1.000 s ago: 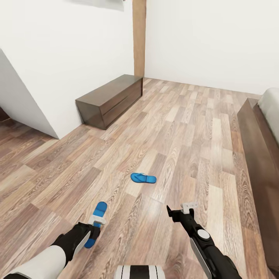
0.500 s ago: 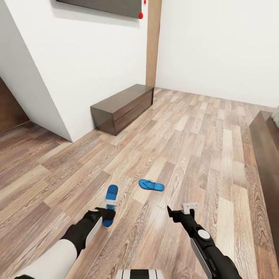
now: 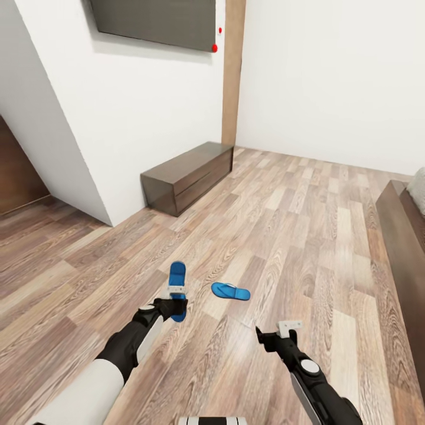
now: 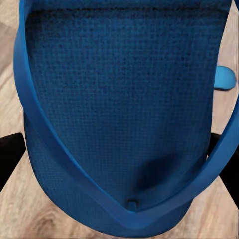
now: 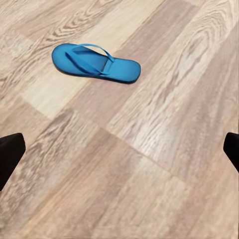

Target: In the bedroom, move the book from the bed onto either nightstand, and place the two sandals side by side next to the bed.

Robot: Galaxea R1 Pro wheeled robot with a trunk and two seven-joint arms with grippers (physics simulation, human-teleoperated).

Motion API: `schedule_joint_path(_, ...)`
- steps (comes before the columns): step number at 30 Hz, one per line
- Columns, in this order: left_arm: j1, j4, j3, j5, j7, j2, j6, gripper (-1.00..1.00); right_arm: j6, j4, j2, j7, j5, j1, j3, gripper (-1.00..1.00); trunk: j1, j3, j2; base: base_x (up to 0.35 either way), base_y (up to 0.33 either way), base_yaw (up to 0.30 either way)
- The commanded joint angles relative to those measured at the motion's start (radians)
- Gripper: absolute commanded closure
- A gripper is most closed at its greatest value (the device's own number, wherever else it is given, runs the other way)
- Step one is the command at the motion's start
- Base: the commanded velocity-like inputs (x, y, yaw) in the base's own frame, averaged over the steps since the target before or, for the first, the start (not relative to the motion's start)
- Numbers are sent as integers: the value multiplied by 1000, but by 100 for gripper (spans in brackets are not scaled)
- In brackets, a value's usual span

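1. The left gripper [image 3: 175, 302] pinches one blue sandal [image 3: 176, 282] above the wood floor [image 3: 283, 236], the sole pointing away from the robot. In the left wrist view that held sandal [image 4: 124, 109] sits close to the lens, strap side up, with a dark fingertip [image 4: 10, 152] at either edge.

2. The second sandal [image 3: 231, 291] lies flat on the planks, strap up, just to the right of the held one and apart from it. It rests across the floor, at an angle to the raised sandal.

3. The right gripper [image 3: 277, 333] hangs low over bare floor, its fingers spread wide and holding nothing. In the right wrist view the lying sandal [image 5: 95, 62] is ahead of it, well clear of the two dark fingertips [image 5: 10, 149] at the frame's edges.

4. The bed [image 3: 407, 236] runs along the right side — dark wooden frame, with a corner of grey mattress showing at the edge.

5. A low dark-brown cabinet [image 3: 188, 176] stands against the white wall on the far left side of the room, beneath a dark wall-mounted screen [image 3: 154, 22] and beside a wooden post [image 3: 231, 71] — well apart from both sandals.
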Motion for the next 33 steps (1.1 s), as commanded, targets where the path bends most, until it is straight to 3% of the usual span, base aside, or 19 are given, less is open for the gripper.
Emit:
schedule_joint_path(1,0,0,-2,9,6,0,2,100,0,22,-1,1,-9,-1,1,-100,-1,3,0,0,0,0)
schedule_joint_path(4,0,35,-2,10,9,-1,-6,100,-93,137,-1,-3,-8,-2,0,-100,-2,15,1,0,0,0)
schedule_joint_path(6,0,47,-3,10,11,-2,-8,100,-217,201,0,-9,-14,-1,-1,-100,-3,23,1,0,0,0)
schedule_joint_path(19,-1,55,-2,11,10,-1,-8,100,-237,212,-1,-11,-11,0,-6,-100,-9,73,4,228,81,0)
schedule_joint_path(33,-1,57,1,13,5,-1,-5,100,-237,214,-1,-7,-5,0,-6,-100,-9,73,4,265,197,-63)
